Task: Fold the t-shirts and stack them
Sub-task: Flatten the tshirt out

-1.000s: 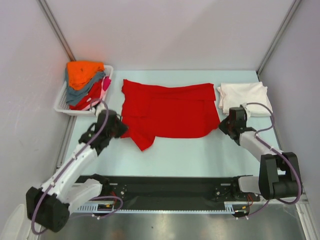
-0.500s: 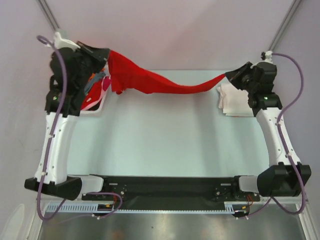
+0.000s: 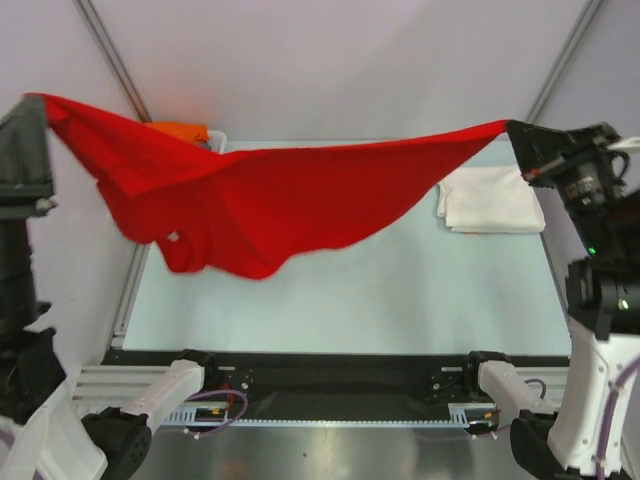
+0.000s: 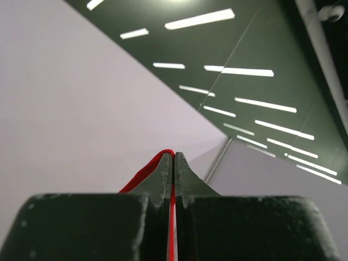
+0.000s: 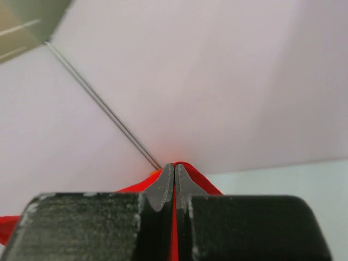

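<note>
End effectors (image 3: pixel 515 135), red t-shirt (image 3: pixel 270 205), cream t-shirt (image 3: pixel 492 200)

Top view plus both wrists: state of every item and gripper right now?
red t-shirt: lifted off the table, stretched between both grippers, middle sagging.
left gripper: shut on a corner of the red cloth, raised high.
right gripper: shut on the opposite corner, raised.
cream-white t-shirt: folded, lying flat at the table's far right.
orange t-shirt: mostly hidden behind the red cloth; state unclear.
</note>
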You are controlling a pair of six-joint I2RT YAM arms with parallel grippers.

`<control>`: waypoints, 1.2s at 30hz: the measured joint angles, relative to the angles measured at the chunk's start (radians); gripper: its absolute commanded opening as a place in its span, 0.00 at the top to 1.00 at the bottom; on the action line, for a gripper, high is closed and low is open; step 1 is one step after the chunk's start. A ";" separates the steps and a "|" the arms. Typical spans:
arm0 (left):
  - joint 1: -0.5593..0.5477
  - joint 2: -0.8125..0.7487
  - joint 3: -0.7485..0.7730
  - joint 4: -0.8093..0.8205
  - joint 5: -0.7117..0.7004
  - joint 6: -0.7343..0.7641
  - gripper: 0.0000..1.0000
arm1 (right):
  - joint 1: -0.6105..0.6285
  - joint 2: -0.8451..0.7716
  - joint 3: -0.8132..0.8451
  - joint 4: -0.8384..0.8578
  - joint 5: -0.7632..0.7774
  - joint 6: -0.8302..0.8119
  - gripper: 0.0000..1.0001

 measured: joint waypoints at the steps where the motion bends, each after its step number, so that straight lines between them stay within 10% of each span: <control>1: 0.000 -0.004 0.031 -0.006 -0.011 0.000 1.00 | 0.000 -0.015 0.038 -0.018 0.002 -0.001 1.00; 11: 0.000 0.034 0.214 -0.070 -0.090 -0.012 1.00 | 0.000 -0.068 0.269 -0.122 0.077 -0.016 1.00; 27: 0.002 0.494 -0.242 0.131 -0.149 -0.108 1.00 | -0.009 0.225 -0.245 0.032 0.186 0.039 1.00; 36: 0.066 0.828 0.064 0.330 -0.100 -0.160 1.00 | -0.054 0.720 0.277 0.079 0.079 0.133 1.00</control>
